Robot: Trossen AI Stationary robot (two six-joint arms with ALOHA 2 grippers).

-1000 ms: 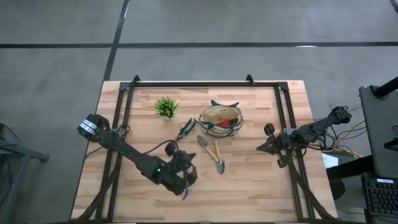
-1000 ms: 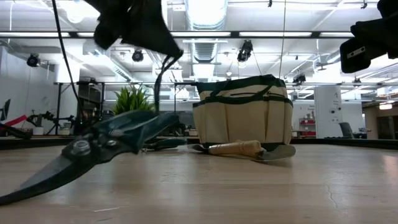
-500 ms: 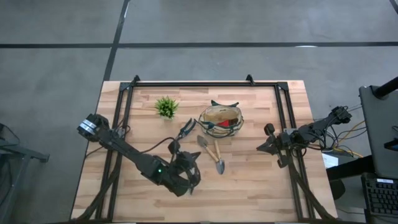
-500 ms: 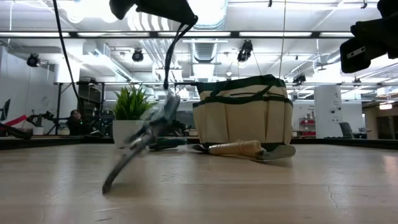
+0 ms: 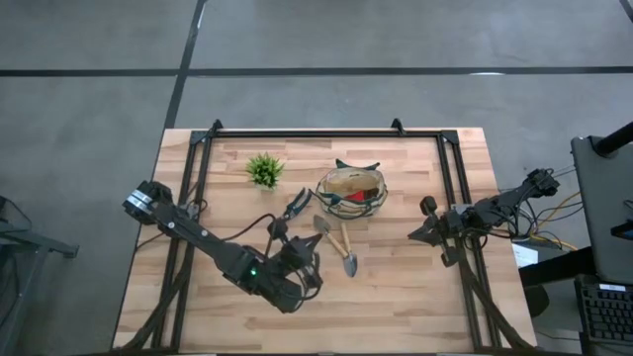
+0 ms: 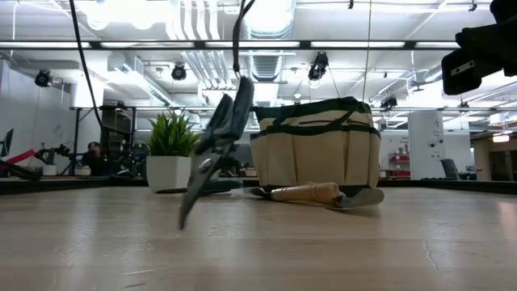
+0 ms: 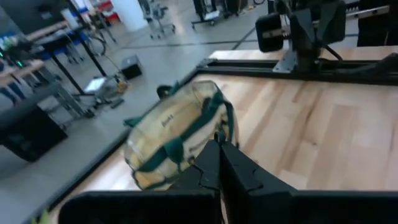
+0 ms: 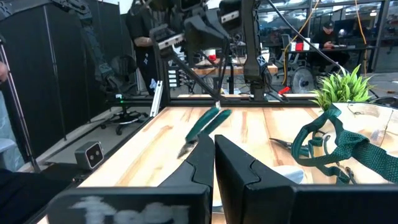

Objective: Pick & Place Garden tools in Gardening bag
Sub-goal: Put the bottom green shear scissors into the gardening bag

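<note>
Near the table's front edge, shears [image 6: 212,158] are held clear of the wood, tips down, by the left gripper [image 5: 297,259], jaws clamped on the handles, it seems. Behind lie two trowels [image 5: 322,229] and more shears [image 5: 295,206]. The bag [image 5: 351,191] stands mid-table. At the right edge the right gripper [image 5: 423,230] is parked, jaws closed, empty.

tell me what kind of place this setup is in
Probably a robotics lab or workshop. Exposed ceiling ducts and strip lights run overhead, metal-framed workbenches stand on a bare concrete floor, and a person sits at a cluttered desk beyond the wooden table.
</note>
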